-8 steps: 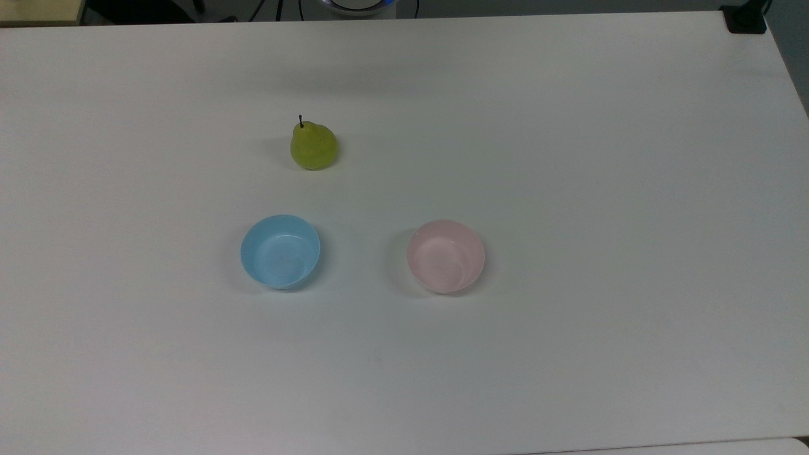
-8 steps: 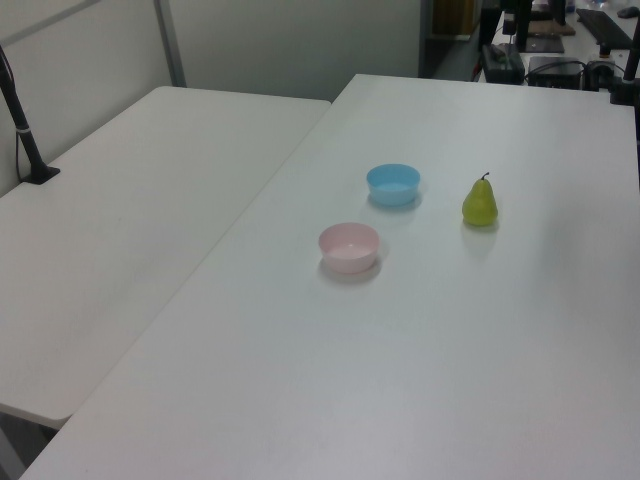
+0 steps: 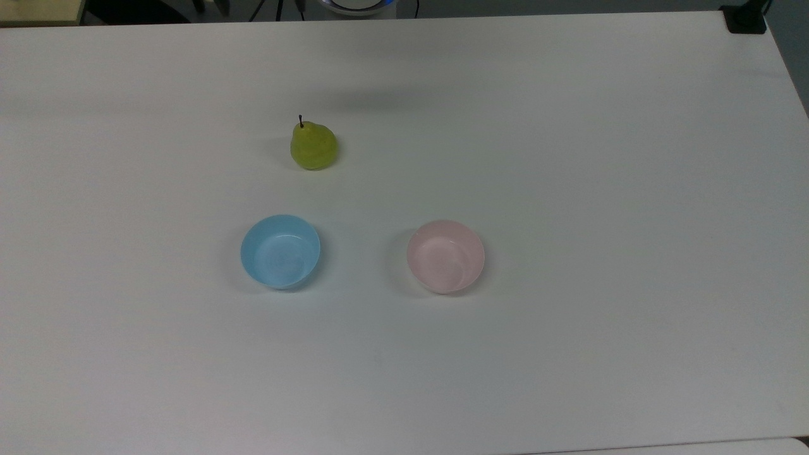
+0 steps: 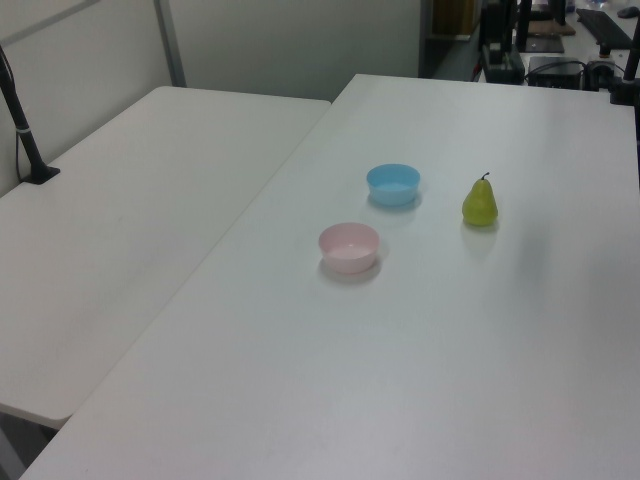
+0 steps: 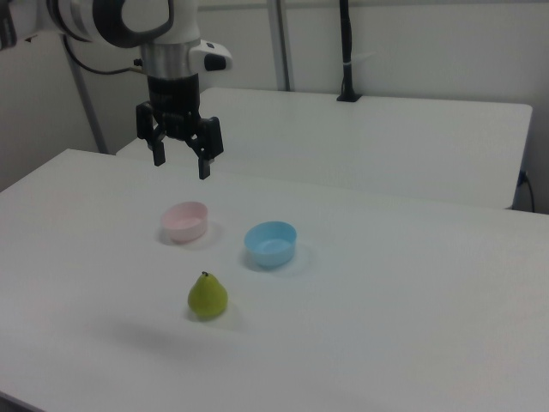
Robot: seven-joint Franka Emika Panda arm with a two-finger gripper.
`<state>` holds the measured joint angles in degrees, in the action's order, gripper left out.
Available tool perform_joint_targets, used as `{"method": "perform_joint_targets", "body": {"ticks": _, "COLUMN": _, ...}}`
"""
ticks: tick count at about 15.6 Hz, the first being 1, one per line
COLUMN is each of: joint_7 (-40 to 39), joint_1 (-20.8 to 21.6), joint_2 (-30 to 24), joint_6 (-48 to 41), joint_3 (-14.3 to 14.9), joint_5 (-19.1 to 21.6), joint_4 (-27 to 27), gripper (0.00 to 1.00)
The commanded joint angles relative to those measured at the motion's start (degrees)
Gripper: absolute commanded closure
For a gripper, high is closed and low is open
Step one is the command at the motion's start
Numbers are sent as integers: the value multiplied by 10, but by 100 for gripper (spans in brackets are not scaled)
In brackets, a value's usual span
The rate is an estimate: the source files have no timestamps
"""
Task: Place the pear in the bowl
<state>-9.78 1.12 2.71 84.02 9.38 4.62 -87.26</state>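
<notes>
While the pear (image 5: 207,295) stands upright on the white table (image 5: 412,326), stem up, it is the thing nearest the camera in the right view, with both bowls lying beyond it. Taking the pear as the landmark: the light blue bowl (image 5: 270,243) sits past it and a little toward the right view's right, near but not touching. The pale pink bowl (image 5: 186,221) sits past the pear and slightly toward the right view's left, beside the blue bowl with a gap of bare table between them; its smooth inside holds nothing.

In the top view the pear (image 3: 313,146) is above the blue bowl (image 3: 280,251), and the pink bowl (image 3: 445,256) is below the pear and well off toward the top view's right. In the left view the pear (image 4: 480,203) stands to the right of the blue bowl (image 4: 393,184), with the pink bowl (image 4: 349,246) nearer the camera than both.

Farther than the pear and both bowls in the right view, the gripper (image 5: 179,167) hangs high in the air, pointing down, well apart from the pear, holding nothing. Its two dark fingers (image 5: 158,154) are spread wide. A second white table (image 5: 386,137) lies behind.
</notes>
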Motion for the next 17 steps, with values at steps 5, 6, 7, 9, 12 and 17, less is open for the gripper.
{"method": "perform_joint_targets", "body": {"ticks": 5, "joint_7": -21, "joint_1": 36, "joint_2": 25, "joint_6": 46, "joint_3": 13, "joint_5": -1, "joint_4": -14, "gripper": 0}}
{"method": "perform_joint_targets", "body": {"ticks": 6, "joint_7": -24, "joint_1": 37, "joint_2": 28, "joint_6": 62, "joint_3": 15, "joint_5": -2, "joint_4": -25, "gripper": 0}}
{"method": "perform_joint_targets", "body": {"ticks": 7, "joint_7": -41, "joint_1": 41, "joint_2": 39, "joint_6": 89, "joint_3": 15, "joint_5": -9, "joint_4": -44, "gripper": 0}}
{"method": "perform_joint_targets", "body": {"ticks": 9, "joint_7": -51, "joint_1": 55, "joint_2": 75, "joint_6": 139, "joint_3": 15, "joint_5": -39, "joint_4": -60, "gripper": 0}}
{"method": "perform_joint_targets", "body": {"ticks": 12, "joint_7": -57, "joint_1": 69, "joint_2": 118, "joint_6": 208, "joint_3": 15, "joint_5": -87, "joint_4": -95, "gripper": 0}}
{"method": "perform_joint_targets", "body": {"ticks": 17, "joint_7": -84, "joint_1": 89, "joint_2": 126, "joint_6": 217, "joint_3": 13, "joint_5": -114, "joint_4": -147, "gripper": 0}}
